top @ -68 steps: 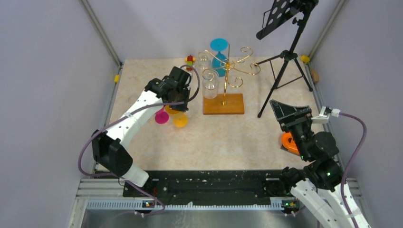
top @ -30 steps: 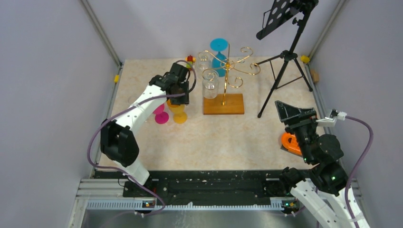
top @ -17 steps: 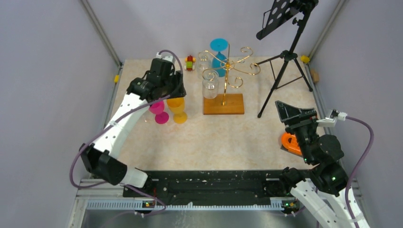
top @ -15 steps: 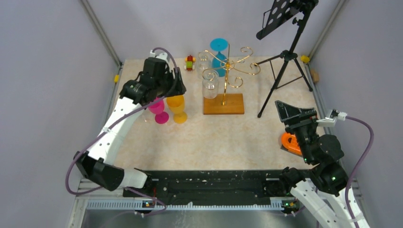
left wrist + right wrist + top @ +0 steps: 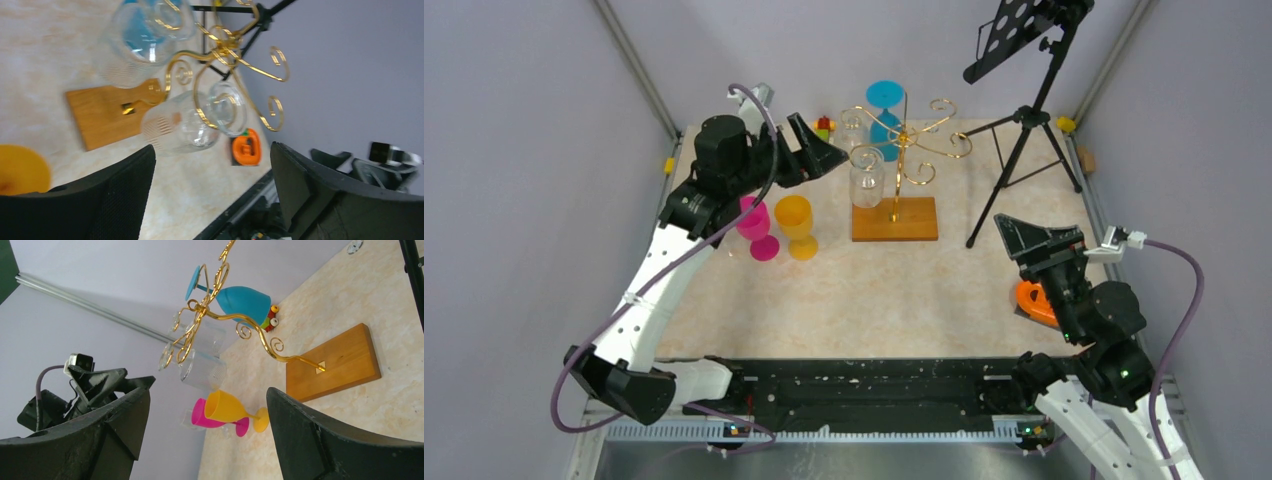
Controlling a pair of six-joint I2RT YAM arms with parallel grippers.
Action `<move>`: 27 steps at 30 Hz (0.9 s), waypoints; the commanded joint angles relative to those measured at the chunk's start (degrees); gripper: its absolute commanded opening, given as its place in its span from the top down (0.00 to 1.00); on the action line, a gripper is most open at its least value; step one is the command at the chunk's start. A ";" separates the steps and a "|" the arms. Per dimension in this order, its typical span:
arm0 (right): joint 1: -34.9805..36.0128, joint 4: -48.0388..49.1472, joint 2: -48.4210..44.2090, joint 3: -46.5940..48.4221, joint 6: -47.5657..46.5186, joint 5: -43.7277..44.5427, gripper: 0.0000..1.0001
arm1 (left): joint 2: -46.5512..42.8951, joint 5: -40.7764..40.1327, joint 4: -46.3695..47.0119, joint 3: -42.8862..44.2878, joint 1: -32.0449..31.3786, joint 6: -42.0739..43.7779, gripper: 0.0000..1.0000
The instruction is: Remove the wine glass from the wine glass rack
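Your desk (image 5: 904,290) was a beige marbled slab, boxed in by plain lavender walls (image 5: 524,200). There was one wine glass rack (image 5: 894,218), standing toward the back. Three glasses hung upside down off its gold scrolls: a front clear wine glass (image 5: 866,182) on the rack's left, a back clear wine glass (image 5: 852,128) behind that, and a blue wine glass (image 5: 885,122). Three more stood upright on the desk left of the rack, a pink glass, a yellow glass and a clear glass. One black tripod (image 5: 1024,130) stood right of the rack. Your left gripper (image 5: 822,150) hung just left of the rack, jaws apart and holding nothing. Your right gripper (image 5: 1016,235) was well off to the rack's right, jaws apart too.
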 commanded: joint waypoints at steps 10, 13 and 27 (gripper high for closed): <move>0.05 1.58 2.52 2.42 0.21 -3.75 0.12 | 0.62 10.52 21.87 -5.76 -1.83 -18.75 0.42; 0.05 1.40 2.64 2.67 -0.03 -4.30 0.12 | 1.54 8.90 19.51 -4.49 -1.87 -18.13 0.51; 0.05 0.24 2.41 3.23 -0.55 -4.81 0.12 | 7.21 7.21 17.25 -0.32 -2.11 -17.22 0.56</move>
